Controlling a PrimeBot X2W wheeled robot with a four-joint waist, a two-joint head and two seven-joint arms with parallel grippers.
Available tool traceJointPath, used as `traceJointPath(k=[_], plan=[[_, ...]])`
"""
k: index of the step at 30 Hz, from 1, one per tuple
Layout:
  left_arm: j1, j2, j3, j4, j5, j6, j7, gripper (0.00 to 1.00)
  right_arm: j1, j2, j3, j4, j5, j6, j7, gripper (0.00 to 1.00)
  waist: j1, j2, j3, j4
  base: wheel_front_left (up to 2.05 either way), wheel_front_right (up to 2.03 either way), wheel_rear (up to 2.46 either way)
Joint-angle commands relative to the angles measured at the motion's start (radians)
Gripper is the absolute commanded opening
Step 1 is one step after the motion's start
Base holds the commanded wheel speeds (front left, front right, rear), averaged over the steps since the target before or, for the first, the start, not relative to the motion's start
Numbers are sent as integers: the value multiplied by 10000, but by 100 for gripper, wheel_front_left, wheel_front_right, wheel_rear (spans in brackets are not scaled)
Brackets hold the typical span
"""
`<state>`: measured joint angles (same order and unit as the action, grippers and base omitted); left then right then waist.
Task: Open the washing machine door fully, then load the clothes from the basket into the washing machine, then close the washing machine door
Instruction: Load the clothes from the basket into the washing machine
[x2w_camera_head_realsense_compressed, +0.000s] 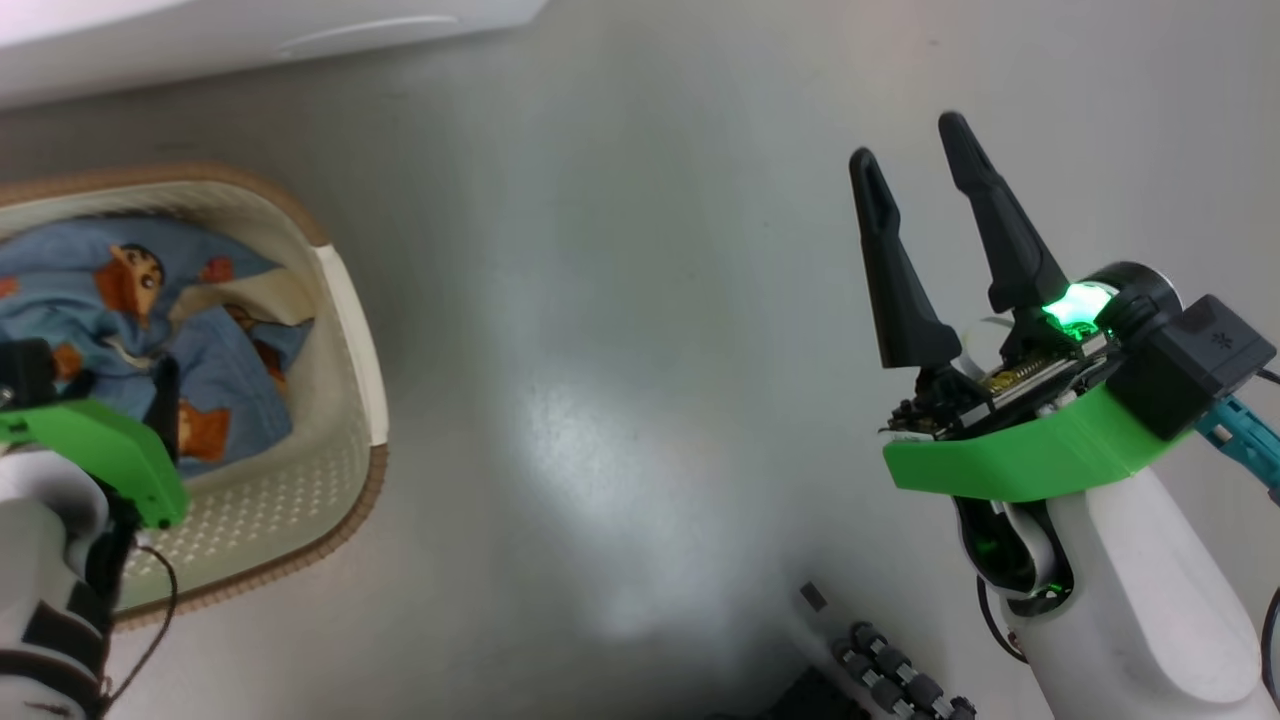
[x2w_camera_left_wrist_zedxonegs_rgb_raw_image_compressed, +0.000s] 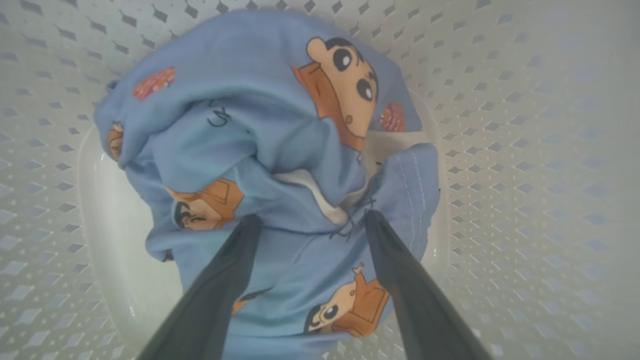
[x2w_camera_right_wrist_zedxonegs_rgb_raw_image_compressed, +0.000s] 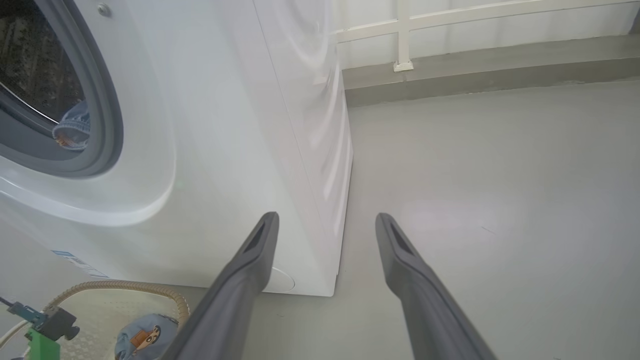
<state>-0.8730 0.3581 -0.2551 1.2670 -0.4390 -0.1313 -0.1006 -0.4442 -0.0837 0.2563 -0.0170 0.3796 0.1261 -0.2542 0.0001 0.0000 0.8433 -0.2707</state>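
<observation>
Left wrist view: found left gripper (x2w_camera_left_wrist_zedxonegs_rgb_raw_image_compressed: 312, 215) spread wide and pinching nothing, fingers (x2w_camera_left_wrist_zedxonegs_rgb_raw_image_compressed: 235, 270) pointed down into basket (x2w_camera_left_wrist_zedxonegs_rgb_raw_image_compressed: 525, 150). Found garment (x2w_camera_left_wrist_zedxonegs_rgb_raw_image_compressed: 260, 125) bunched just beyond the tips, both tips at or just above its near folds; could not tell whether touching. Saw bare cream plastic out to either side of the fingers.

Judged garment soft, light and limp: likely to sag and trail once lifted, nothing to break, little chance of slipping if enough cloth were bitten. Judged best hold to be the raised ridge of folds between the two tips, where white lining showed. Would sink deep enough to gather several layers rather than one loose edge, then close fully before lifting clear of the wall.

Right wrist view: found right gripper (x2w_camera_right_wrist_zedxonegs_rgb_raw_image_compressed: 326, 216) equally spread and empty, held over bare floor (x2w_camera_right_wrist_zedxonegs_rgb_raw_image_compressed: 475, 200), with washer (x2w_camera_right_wrist_zedxonegs_rgb_raw_image_compressed: 225, 125) ahead and left of its fingers. Saw the round opening uncovered far up to the left, other garment (x2w_camera_right_wrist_zedxonegs_rgb_raw_image_compressed: 72, 127) lying inside against seal (x2w_camera_right_wrist_zedxonegs_rgb_raw_image_compressed: 107, 125). Could not place door from these views. Judged loading about half done, closing not yet begun
</observation>
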Motion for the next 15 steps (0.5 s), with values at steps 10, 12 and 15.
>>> traceJointPath(k=[10, 12, 15], plan=[[-456, 545, -487, -96, -532, 6, 689, 100, -45, 158, 394, -341, -53, 46, -76, 100, -1, 0, 629, -315, 0, 0, 0], [-518, 553, -643, -172, -696, 6, 867, 100, -63, 177, 449, -351, -56, 46, -76, 100, -1, 0, 679, -352, 0, 0, 0], [-571, 641, -907, -345, -947, 6, 1064, 100, -86, 205, 552, -374, -56, 46, -76, 100, -1, 0, 756, -427, 0, 0, 0]])
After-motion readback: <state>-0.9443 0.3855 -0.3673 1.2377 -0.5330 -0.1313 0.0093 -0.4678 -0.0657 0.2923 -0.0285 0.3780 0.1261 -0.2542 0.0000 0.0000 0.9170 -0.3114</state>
